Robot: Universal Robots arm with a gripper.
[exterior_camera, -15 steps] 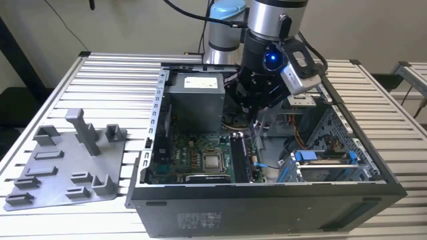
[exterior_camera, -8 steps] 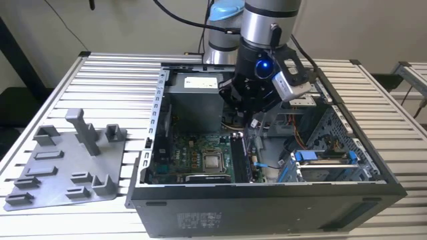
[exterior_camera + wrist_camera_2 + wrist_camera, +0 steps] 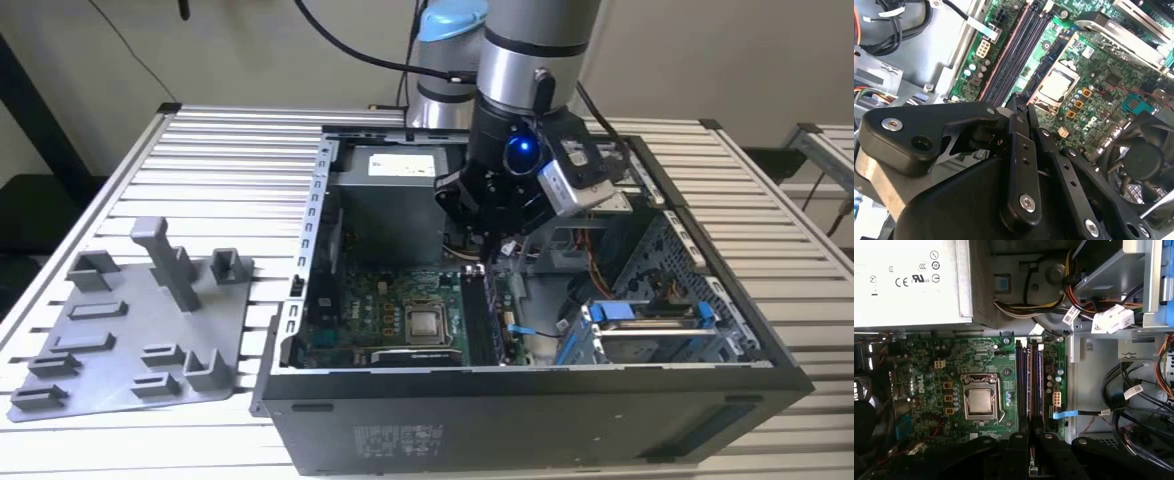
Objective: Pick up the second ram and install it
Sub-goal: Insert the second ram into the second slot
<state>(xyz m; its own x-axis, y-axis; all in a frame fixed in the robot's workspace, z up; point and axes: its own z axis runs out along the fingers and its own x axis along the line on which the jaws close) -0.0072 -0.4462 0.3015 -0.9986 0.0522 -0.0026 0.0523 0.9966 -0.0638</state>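
Exterior view elevated, wrist views near motherboard [image 3: 954, 360]

The power supply's white label [image 3: 909, 280] carries a row of small grey certification marks and round symbols in the first wrist view. There too, the motherboard [image 3: 954, 355] bears a white maker's logo set sideways beside the processor socket [image 3: 979, 402], and white cable tags [image 3: 1132, 391] carry fine black print that cannot be made out. In the exterior view, a block of pale print, illegible, stands on the computer case's dark front panel [image 3: 400, 438].
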